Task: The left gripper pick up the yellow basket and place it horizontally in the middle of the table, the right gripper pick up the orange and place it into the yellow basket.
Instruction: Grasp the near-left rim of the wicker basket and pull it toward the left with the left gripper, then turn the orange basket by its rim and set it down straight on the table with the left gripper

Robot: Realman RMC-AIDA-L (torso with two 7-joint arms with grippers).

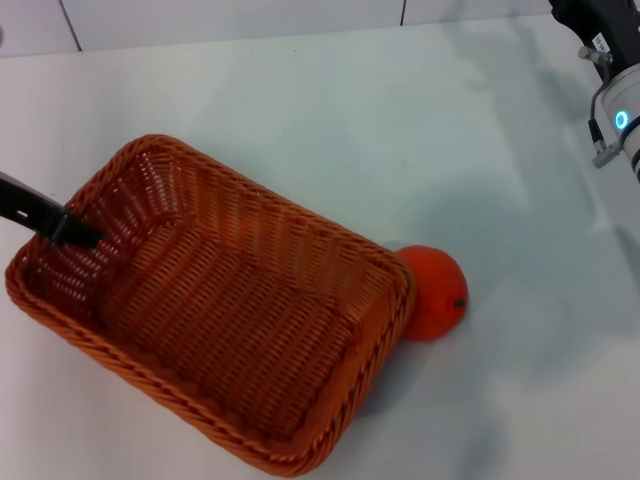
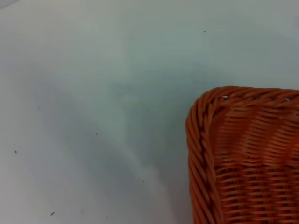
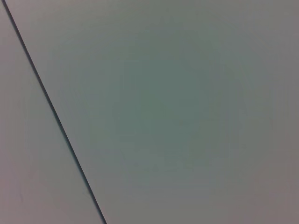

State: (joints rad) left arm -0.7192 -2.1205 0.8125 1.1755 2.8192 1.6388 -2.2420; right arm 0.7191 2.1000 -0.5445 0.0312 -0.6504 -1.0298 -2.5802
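Note:
The yellow basket (image 1: 230, 310), an orange-brown woven wicker one, rests askew on the white table (image 1: 300, 90), one corner toward the front right. The left gripper (image 1: 75, 232) shows as a thin black finger reaching in from the left edge, its tip inside the basket against the left end wall. The left wrist view shows one braided basket corner (image 2: 201, 140) on the table (image 2: 93, 93). The orange (image 1: 435, 290) lies on the table touching the basket's right corner. The right gripper (image 1: 590, 20) is at the far right back edge, far from the orange.
The right arm's blue ring light (image 1: 621, 119) glows at the right edge. A tiled wall with dark seams (image 1: 70, 25) runs behind the table. The right wrist view shows only a plain pale surface with a dark seam (image 3: 51, 112).

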